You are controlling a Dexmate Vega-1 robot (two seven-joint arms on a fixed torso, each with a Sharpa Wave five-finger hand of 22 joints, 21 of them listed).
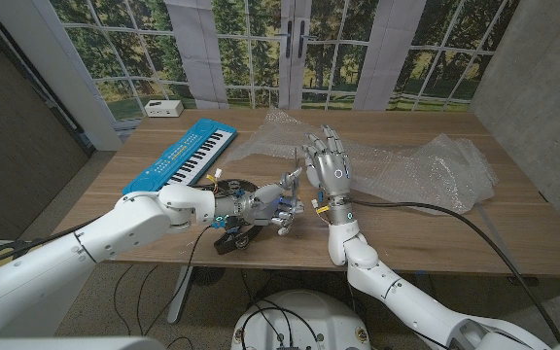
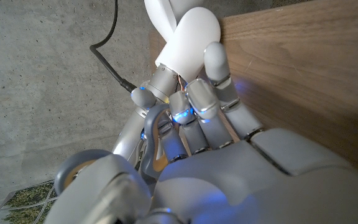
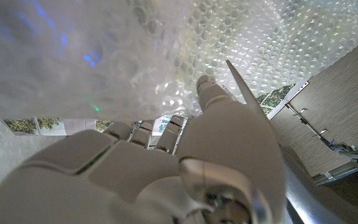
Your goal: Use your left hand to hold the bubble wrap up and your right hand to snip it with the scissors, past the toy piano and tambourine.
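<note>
Judging by how things lie, I am early in this job: nothing is cut and nothing is lifted yet. Across the far half of the table [image 1: 426, 238] the bubble wrap [image 1: 445, 170] lies spread out, one end reaching behind my raised fingers, the bulk off toward my right; I see no snip in it, though its folds hide much. Beside it, on my left, sits the piano [image 1: 181, 156], and I cannot make out a tambourine for sure. My right hand [image 1: 329, 170] stands upright near the wrap's near edge, fingers extended; the right wrist view shows a scissors [image 3: 247, 93] blade poking up past my fingers toward the wrap, but my left hand is holding them, blade up. My left hand [image 1: 275, 206] is held up above the table, right against my right wrist, fingers curled in; it grips the scissors. Left to do: get my right hand onto the wrap, raise it, then cut.
</note>
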